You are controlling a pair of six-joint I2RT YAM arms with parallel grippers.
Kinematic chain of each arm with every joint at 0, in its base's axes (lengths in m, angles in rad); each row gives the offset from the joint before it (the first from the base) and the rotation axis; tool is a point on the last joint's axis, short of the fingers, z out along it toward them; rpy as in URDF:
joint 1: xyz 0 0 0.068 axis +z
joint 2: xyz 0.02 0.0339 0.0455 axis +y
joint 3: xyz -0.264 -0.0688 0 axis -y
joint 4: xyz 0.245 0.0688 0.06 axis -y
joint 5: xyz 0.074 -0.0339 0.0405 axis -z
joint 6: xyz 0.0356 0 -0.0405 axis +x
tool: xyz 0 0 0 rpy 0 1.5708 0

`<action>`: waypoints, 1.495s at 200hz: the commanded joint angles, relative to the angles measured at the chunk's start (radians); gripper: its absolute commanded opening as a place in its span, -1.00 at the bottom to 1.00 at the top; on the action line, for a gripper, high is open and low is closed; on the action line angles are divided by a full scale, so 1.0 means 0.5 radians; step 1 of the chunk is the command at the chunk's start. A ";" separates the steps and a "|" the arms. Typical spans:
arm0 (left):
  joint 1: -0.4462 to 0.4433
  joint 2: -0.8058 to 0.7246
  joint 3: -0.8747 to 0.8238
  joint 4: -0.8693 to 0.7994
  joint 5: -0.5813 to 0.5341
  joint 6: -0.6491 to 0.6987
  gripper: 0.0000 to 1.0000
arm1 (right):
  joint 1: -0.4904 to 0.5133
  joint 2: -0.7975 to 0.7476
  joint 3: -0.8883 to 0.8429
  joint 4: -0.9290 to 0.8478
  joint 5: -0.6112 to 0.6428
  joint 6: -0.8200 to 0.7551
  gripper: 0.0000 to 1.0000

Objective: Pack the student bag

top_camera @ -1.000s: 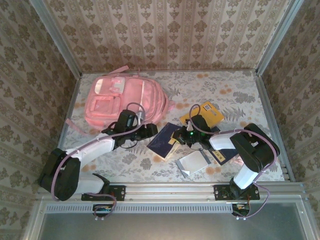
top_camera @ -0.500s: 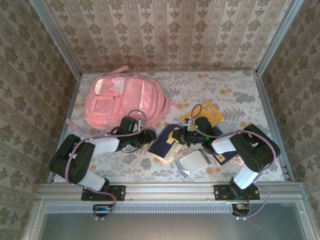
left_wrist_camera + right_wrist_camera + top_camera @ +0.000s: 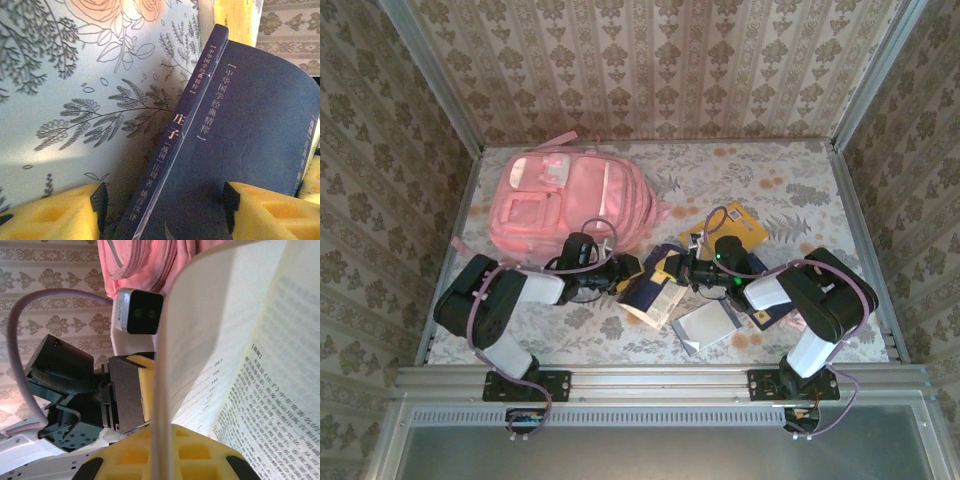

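The pink student bag [image 3: 565, 205] lies flat at the back left of the table, pockets up, and its fabric [image 3: 145, 260] shows again in the right wrist view. A dark blue book [image 3: 650, 282] with pale Chinese lettering [image 3: 235, 135] lies between the two arms, propped partly open. My right gripper [image 3: 682, 268] is shut on the book's raised cover sheet [image 3: 161, 390], which runs edge-on between the yellow pads [image 3: 125, 460]; printed pages [image 3: 260, 365] fan out to the right. My left gripper [image 3: 620, 272] is open, its yellow fingers [image 3: 45, 215] standing wide on either side of the book's spine corner.
A yellow book [image 3: 735, 228] lies behind the right gripper. A silver-grey notebook [image 3: 705, 325] sits near the front edge, and another dark book [image 3: 770, 312] is under the right arm. Wallpapered walls close in three sides of the floral tablecloth [image 3: 800, 190].
The left arm has folded in, and its gripper has come down open at the book's left edge. The right gripper has raised the cover, so the book is tilted up and partly open.
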 commanded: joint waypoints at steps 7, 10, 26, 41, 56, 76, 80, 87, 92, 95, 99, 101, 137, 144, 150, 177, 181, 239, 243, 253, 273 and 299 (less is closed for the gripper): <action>-0.016 0.124 -0.059 0.515 0.161 -0.324 0.30 | -0.022 0.020 -0.052 0.196 -0.033 0.035 -1.00; -0.016 0.143 -0.064 0.565 0.171 -0.358 0.30 | -0.022 0.020 -0.057 0.206 -0.029 0.037 -1.00; -0.017 0.274 -0.093 0.929 0.198 -0.562 0.30 | -0.025 0.033 -0.080 0.237 -0.019 0.037 -1.00; -0.017 0.444 -0.112 1.332 0.207 -0.772 0.24 | -0.028 0.056 -0.096 0.237 -0.024 0.018 -1.00; -0.026 0.562 -0.088 1.442 0.252 -0.880 0.14 | -0.037 0.083 -0.113 0.233 -0.029 -0.008 -1.00; -0.058 0.553 -0.085 1.434 0.245 -0.821 0.01 | -0.050 0.093 -0.136 0.144 -0.021 -0.084 -1.00; -0.065 0.549 -0.083 1.434 0.245 -0.819 0.00 | -0.052 0.090 -0.137 0.099 -0.020 -0.100 -1.00; -0.074 0.541 -0.077 1.434 0.245 -0.818 -0.02 | -0.053 0.078 -0.135 0.018 -0.018 -0.151 -1.00; -0.075 0.532 -0.074 1.434 0.246 -0.817 -0.04 | -0.053 0.063 -0.134 -0.049 -0.011 -0.189 -1.00; -0.079 0.530 -0.073 1.434 0.246 -0.814 -0.05 | -0.053 0.056 -0.132 -0.094 -0.004 -0.214 -1.00; -0.080 0.526 -0.073 1.434 0.245 -0.816 -0.05 | -0.055 0.040 -0.131 -0.159 0.010 -0.249 -1.00; -0.079 0.526 -0.073 1.432 0.243 -0.817 -0.06 | -0.056 0.034 -0.129 -0.193 0.017 -0.266 -1.00; -0.077 0.555 -0.070 1.427 0.234 -0.797 -0.08 | -0.059 -0.132 -0.112 -0.613 0.124 -0.481 -1.00; -0.078 0.563 -0.073 1.428 0.230 -0.793 -0.09 | -0.059 -0.168 -0.101 -0.700 0.145 -0.523 -0.97; -0.078 0.570 -0.074 1.430 0.230 -0.789 -0.09 | -0.059 -0.199 -0.095 -0.773 0.160 -0.553 -0.92; -0.086 0.585 -0.064 1.427 0.227 -0.786 -0.11 | -0.070 -0.320 -0.075 -1.045 0.243 -0.670 -0.66; -0.087 0.584 -0.064 1.428 0.227 -0.786 -0.11 | -0.072 -0.332 -0.073 -1.072 0.249 -0.679 -0.65; -0.123 0.601 -0.013 1.425 0.244 -0.791 -0.15 | -0.078 -0.330 -0.060 -1.216 0.303 -0.750 -0.39; -0.128 0.602 -0.008 1.425 0.246 -0.792 -0.15 | -0.078 -0.324 -0.056 -1.212 0.301 -0.750 -0.40; -0.138 0.610 0.004 1.422 0.249 -0.787 -0.17 | -0.079 -0.310 -0.045 -1.200 0.293 -0.752 -0.44; -0.152 0.629 0.022 1.386 0.260 -0.760 -0.19 | -0.078 -0.285 -0.025 -1.172 0.282 -0.738 -0.51; -0.161 0.603 0.057 1.153 0.302 -0.611 -0.24 | -0.078 -0.267 -0.020 -1.160 0.278 -0.740 -0.57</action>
